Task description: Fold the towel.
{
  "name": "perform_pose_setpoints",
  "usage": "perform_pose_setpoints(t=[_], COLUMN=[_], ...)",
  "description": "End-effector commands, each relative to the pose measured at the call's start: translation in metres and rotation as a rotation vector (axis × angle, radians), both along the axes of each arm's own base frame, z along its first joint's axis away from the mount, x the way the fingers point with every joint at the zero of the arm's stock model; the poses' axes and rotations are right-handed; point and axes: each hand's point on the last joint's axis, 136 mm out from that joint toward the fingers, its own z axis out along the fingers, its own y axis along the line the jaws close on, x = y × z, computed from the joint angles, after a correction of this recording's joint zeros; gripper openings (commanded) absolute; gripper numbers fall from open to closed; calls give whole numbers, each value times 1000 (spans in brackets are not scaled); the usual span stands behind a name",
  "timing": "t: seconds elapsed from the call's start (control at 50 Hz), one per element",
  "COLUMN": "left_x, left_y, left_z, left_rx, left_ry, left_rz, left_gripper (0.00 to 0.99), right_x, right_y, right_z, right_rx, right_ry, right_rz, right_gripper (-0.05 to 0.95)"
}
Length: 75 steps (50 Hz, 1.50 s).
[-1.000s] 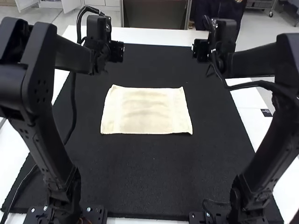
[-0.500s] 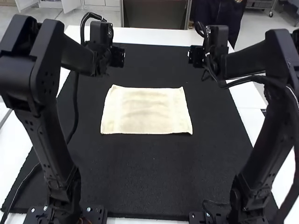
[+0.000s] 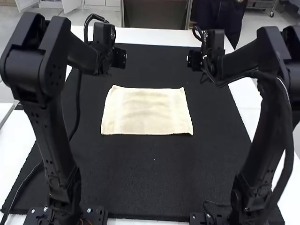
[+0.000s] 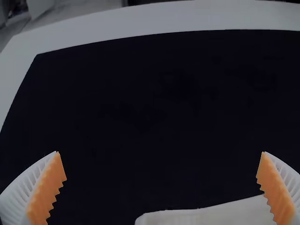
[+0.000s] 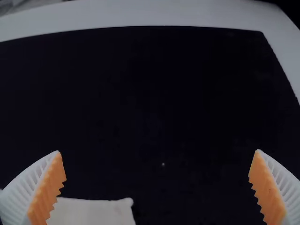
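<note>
Black mat extends past every edge of the flat towel.

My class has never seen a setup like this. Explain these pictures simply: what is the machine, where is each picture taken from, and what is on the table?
The machine is a pair of robot arms: a left arm and a right arm. The high view looks down from above and behind them. The other two views come from cameras on the arms' wrists, one showing the left gripper, the other the right gripper. Each has two white, ribbed fingers with orange pads, spread wide apart. On the white table lies a black mat, and on it a cream towel, flat. Nothing is held.
</note>
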Motion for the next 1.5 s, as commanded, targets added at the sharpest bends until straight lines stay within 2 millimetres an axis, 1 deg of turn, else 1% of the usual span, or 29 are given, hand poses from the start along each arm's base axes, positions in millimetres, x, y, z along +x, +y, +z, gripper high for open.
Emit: perform_pose_setpoints(t=[0.0, 0.14, 0.32, 0.5, 0.56, 0.72, 0.92, 1.02, 1.12, 1.28, 1.48], left_x=[12, 17, 22, 27, 29, 35, 45, 49, 51, 55, 57], left_y=[1, 0, 0, 0, 0, 2, 2, 1, 1, 9, 8], left_z=[17, 11, 5, -8, -14, -20, -26, -28, -32, -35, -41], left_rx=[-11, -9, -7, -2, 0, 2, 4, 5, 6, 6, 8], left_ry=[-40, -30, -21, 11, 23, 32, 48, 52, 60, 66, 76], left_rz=[14, 15, 16, 18, 19, 26, 27, 29, 29, 44, 42], left_gripper=[961, 961, 961, 961, 961, 961, 961, 961, 961, 961, 961], right_x=[9, 14, 20, 28, 30, 35, 42, 46, 50, 53, 56], right_y=[5, 6, 13, 19, 22, 24, 24, 21, 19, 17, 15], right_z=[13, 10, 3, -3, -9, -11, -14, -17, -22, -27, -30], right_rx=[9, 8, 4, -1, -5, -5, -8, -14, -19, -30, -31], right_ry=[-37, -32, -22, -14, 1, 1, 2, 4, 9, 17, 20], right_rz=[-8, -10, -3, 4, 7, 8, 0, -13, -20, -27, -33], right_gripper=[910, 910, 910, 908, 908, 910, 910, 910, 910, 908, 908])
